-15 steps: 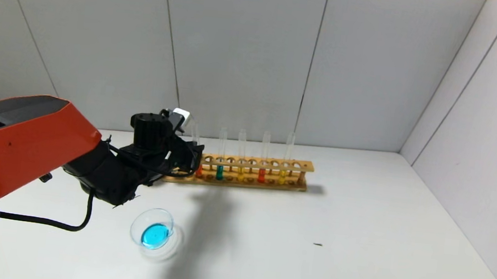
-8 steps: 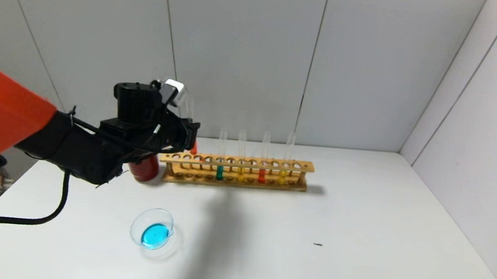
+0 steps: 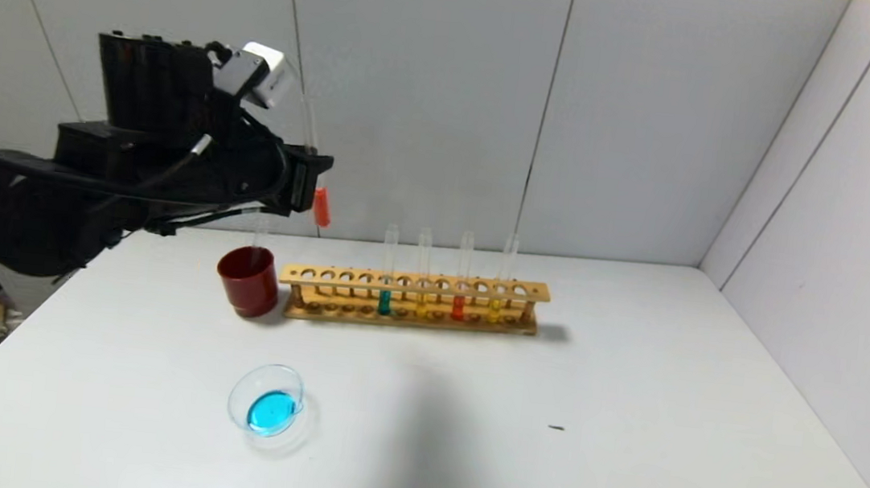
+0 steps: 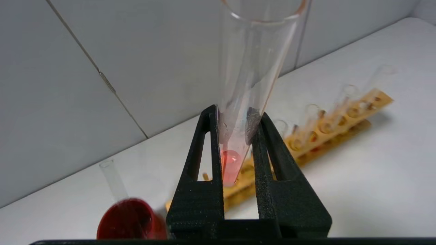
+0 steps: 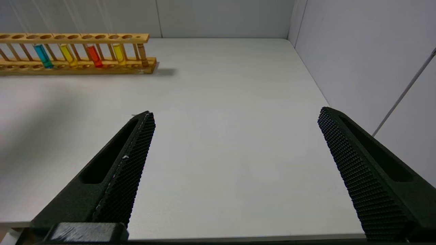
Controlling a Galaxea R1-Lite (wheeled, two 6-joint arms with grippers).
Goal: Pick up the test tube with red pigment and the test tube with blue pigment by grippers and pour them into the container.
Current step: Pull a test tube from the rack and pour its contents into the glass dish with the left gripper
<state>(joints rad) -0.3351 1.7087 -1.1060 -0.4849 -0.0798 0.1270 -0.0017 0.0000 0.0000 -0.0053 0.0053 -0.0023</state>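
My left gripper [image 3: 312,179] is shut on the test tube with red pigment [image 3: 319,204] and holds it high above the table, over the left end of the wooden rack [image 3: 414,284]. In the left wrist view the fingers [image 4: 207,143] clamp the clear tube [image 4: 245,68] above its orange-red liquid [image 4: 231,163]. The container [image 3: 267,398], a clear glass dish holding cyan-blue liquid, sits on the table well below and nearer me. The rack's teal tube shows cyan-blue liquid too. My right gripper [image 5: 237,114] is open and empty over bare table at the right.
The rack holds a teal tube [image 3: 384,300], two yellow tubes [image 3: 421,301] and another red tube [image 3: 458,305]. A dark red cup [image 3: 248,279] with an empty clear tube [image 3: 260,232] stands left of the rack. Grey walls close the back and right.
My left gripper has lifted the red tube out of the rack's left end and risen up and leftward. The dark red cup is now uncovered. The dish has not moved.
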